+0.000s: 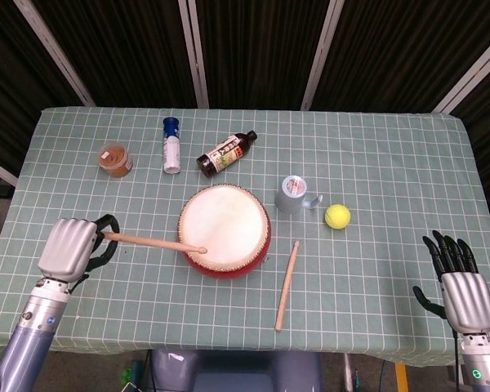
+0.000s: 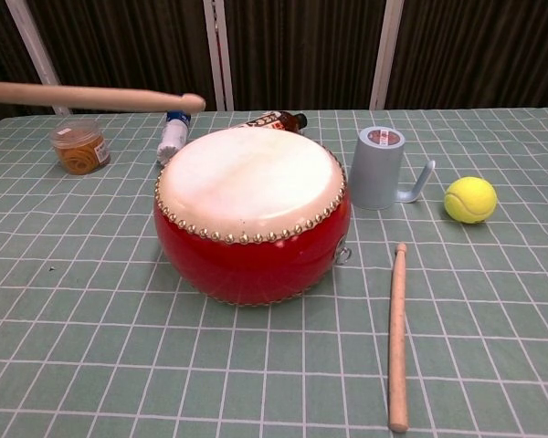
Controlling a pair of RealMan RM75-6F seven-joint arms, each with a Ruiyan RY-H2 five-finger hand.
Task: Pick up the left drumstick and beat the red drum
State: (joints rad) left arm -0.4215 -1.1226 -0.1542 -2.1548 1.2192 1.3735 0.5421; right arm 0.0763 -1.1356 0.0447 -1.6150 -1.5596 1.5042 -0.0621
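Note:
The red drum with a pale skin stands at the table's middle. My left hand grips the left drumstick by its butt end. The stick is raised off the cloth, its tip over the drum's left part in the head view; in the chest view it hangs well above the drum. The hand itself is outside the chest view. A second drumstick lies on the cloth right of the drum. My right hand rests near the right front edge, fingers spread, holding nothing.
A grey mug and a yellow tennis ball sit right of the drum. Behind it lie a dark bottle, a white tube with a blue cap and a small orange jar.

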